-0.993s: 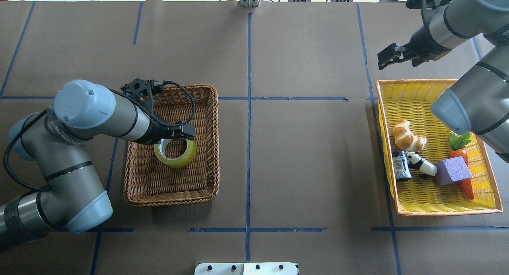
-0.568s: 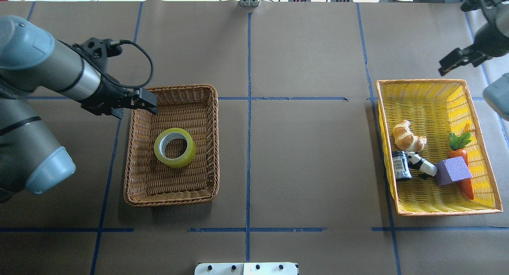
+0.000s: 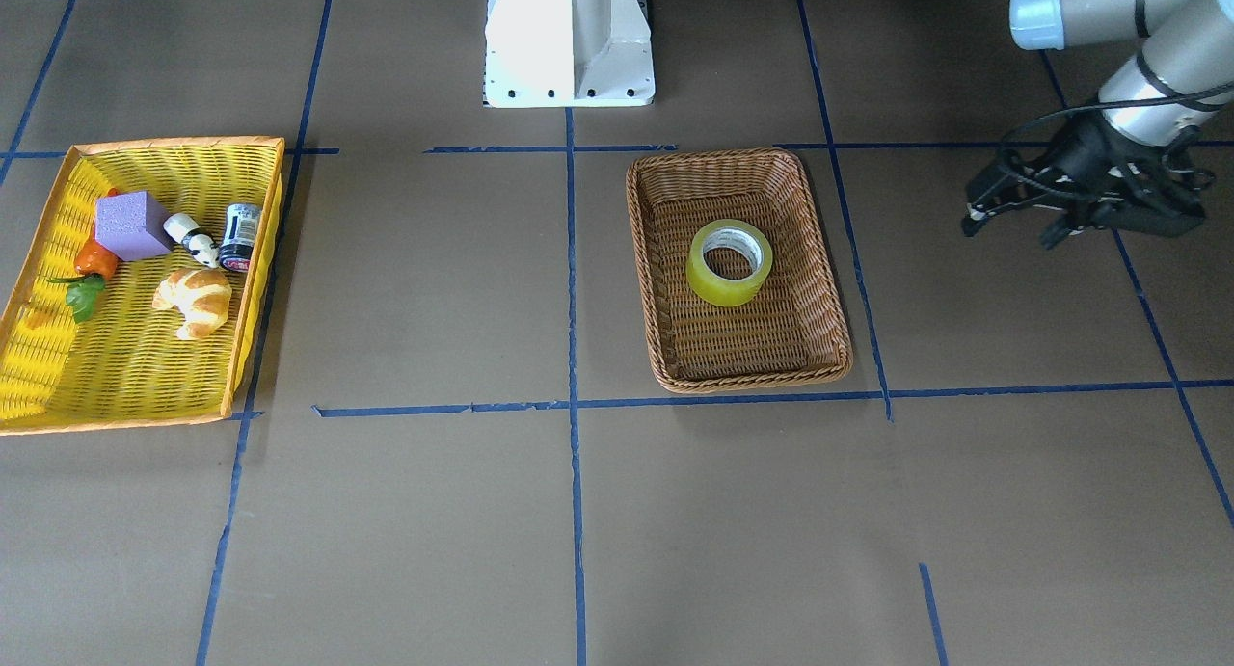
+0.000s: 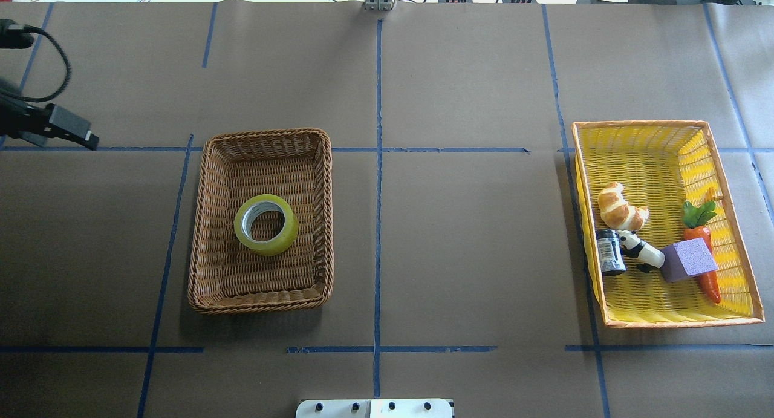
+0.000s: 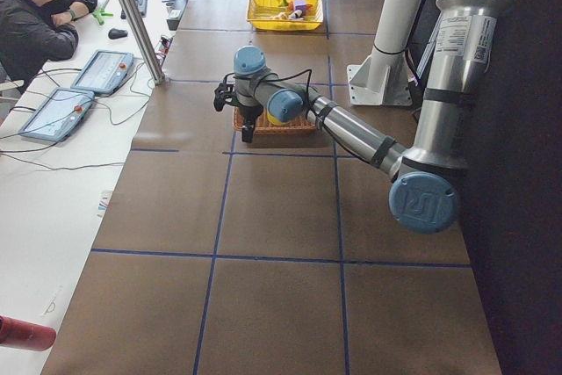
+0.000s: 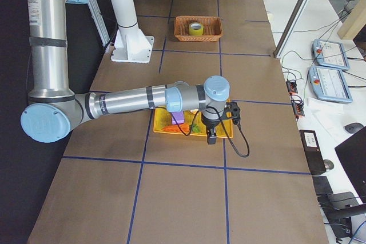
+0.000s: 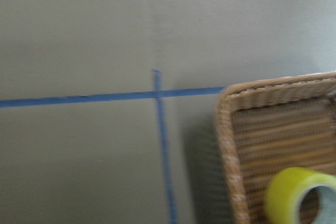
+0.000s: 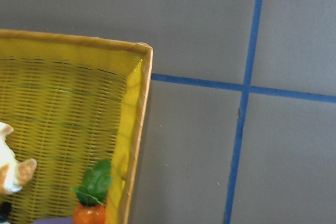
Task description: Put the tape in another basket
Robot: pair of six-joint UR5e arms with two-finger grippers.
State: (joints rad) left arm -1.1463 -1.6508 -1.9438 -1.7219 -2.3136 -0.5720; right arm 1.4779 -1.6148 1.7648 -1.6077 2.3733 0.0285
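Observation:
The yellow-green tape [image 4: 291, 229] lies flat in the middle of the brown wicker basket [image 4: 330, 164], with nothing touching it. It also shows in the front-facing view [image 3: 730, 294] and at the lower right of the left wrist view [image 7: 283, 198]. My left gripper [image 4: 84, 138] is at the overhead view's far left edge, well off the basket. In the front-facing view [image 3: 1007, 232] its fingers are spread and empty. My right gripper [image 6: 211, 138] shows only in the exterior right view, beside the yellow basket. It is open.
The yellow orange-rimmed basket [image 4: 641, 158] stands at the right and holds a croissant [image 4: 620, 207], a panda figure [image 4: 641, 250], a dark jar [image 4: 610, 253], a purple block [image 4: 688, 259] and a carrot [image 4: 704, 242]. The robot's white base [image 3: 569, 39] is at the table's near edge.
My left gripper was low over the tape, then drew back to the far left, leaving the tape in the wicker basket. My right arm moved right, out of the overhead view.

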